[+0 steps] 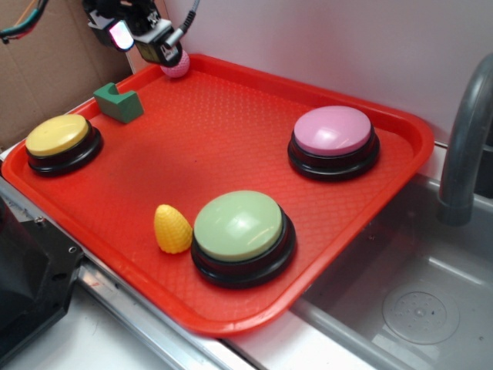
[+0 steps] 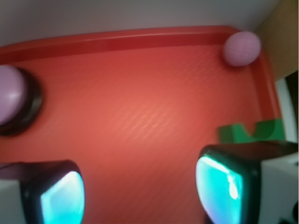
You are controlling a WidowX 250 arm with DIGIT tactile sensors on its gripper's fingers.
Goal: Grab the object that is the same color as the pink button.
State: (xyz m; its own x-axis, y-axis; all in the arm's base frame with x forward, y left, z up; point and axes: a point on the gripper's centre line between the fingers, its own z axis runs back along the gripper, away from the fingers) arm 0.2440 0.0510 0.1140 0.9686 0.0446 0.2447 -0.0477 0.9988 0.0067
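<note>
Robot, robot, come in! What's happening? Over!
Gripper open, empty. Pink ball free in tray corner. Green block close beside the gripper.

Textured red plastic tray [image 1: 231,116], glossy smooth pink button [image 1: 333,130] dome (black base), dimpled matt pink ball [image 2: 241,48].

Red tray [image 1: 231,123], textured floor, raised rim, set beside sink basin [image 1: 408,301]. On tray: pink button [image 1: 333,141] on black base, far right; pale green button [image 1: 243,236], near edge centre; yellow ridged cone toy [image 1: 172,228] touching or just beside green btn, left of it; yellow button [image 1: 62,142] at left edge; green block [image 1: 119,102], notched top, back left; pink dimpled ball [image 1: 176,64] in far back corner against rim.
</note>
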